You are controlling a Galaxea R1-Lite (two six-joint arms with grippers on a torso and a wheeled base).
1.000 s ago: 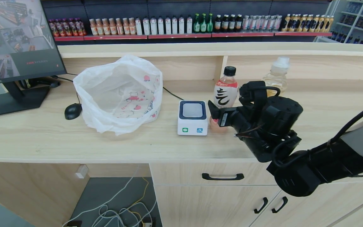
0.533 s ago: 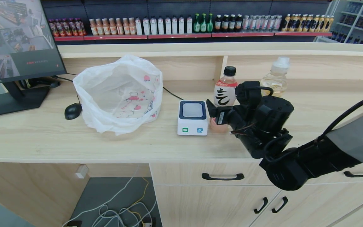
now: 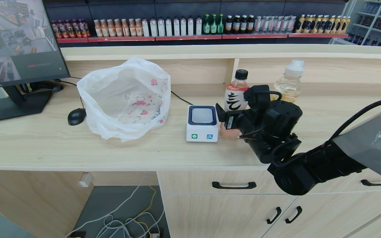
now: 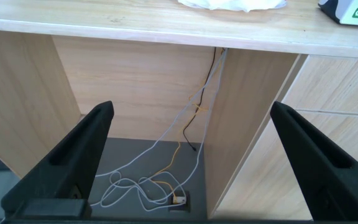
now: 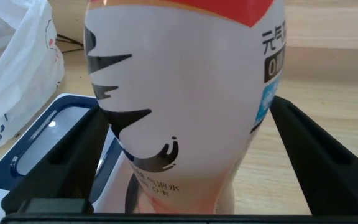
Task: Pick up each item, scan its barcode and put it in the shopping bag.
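Note:
A pink drink bottle [image 3: 236,95] with a white label and black cap stands upright on the wooden counter [image 3: 144,148], just right of the white barcode scanner [image 3: 202,123]. My right gripper [image 3: 229,121] is at the bottle's lower half, open, with a finger on either side of the bottle [image 5: 179,93]; the scanner [image 5: 42,149] is right beside it. A white shopping bag [image 3: 124,99] stands open to the scanner's left. My left gripper [image 4: 191,109] hangs open and holds nothing, just off the counter's front edge.
A clear bottle of pale liquid [image 3: 289,82] stands behind my right arm near the counter's back wall. A monitor [image 3: 15,43] and a black mouse [image 3: 76,116] sit at the far left. Cables lie on the floor [image 4: 160,180] under the counter.
My right arm has moved forward and a little left, bringing its fingers closer around the bottle's lower part. The bottle, scanner and bag have stayed put.

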